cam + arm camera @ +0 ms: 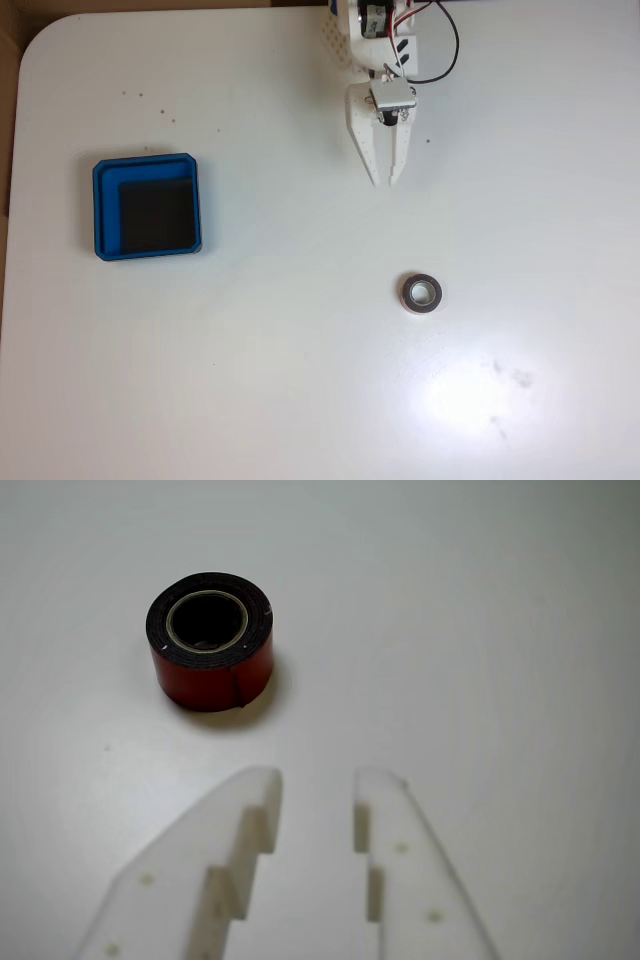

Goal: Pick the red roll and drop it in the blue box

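Observation:
The red roll lies flat on the white table, right of centre in the fixed view, its hollow centre facing up. In the wrist view the red roll stands at the upper left, red side and dark top rim showing. My gripper hangs from the top edge of the fixed view, pointing down the picture, well short of the roll and a little left of it. The gripper is open by a narrow gap with nothing between its white fingers. The blue box, with a black floor, sits far off at the left.
The white table has a rounded top-left corner and a brown edge beyond it on the left. A black cable loops beside the arm at the top. Small dark specks dot the surface.

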{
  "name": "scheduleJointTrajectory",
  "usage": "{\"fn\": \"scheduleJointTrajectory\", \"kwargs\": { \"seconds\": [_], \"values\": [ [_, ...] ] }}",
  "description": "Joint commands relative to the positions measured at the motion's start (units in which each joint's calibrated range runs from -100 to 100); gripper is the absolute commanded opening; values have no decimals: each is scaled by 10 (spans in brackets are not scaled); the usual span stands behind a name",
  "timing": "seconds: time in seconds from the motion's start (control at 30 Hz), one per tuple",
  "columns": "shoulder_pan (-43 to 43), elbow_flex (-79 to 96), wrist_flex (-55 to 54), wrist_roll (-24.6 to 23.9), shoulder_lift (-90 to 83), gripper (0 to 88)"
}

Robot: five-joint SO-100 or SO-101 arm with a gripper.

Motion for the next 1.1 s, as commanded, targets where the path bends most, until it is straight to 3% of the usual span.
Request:
{"fn": "scheduleJointTrajectory", "kwargs": {
  "seconds": [0.0,0.83,1.07],
  "values": [
    [1,9,-8,1,-2,7],
    [-58,-3,-8,-2,3,7],
    [-58,-161,-8,-3,170,7]
  ]
}}
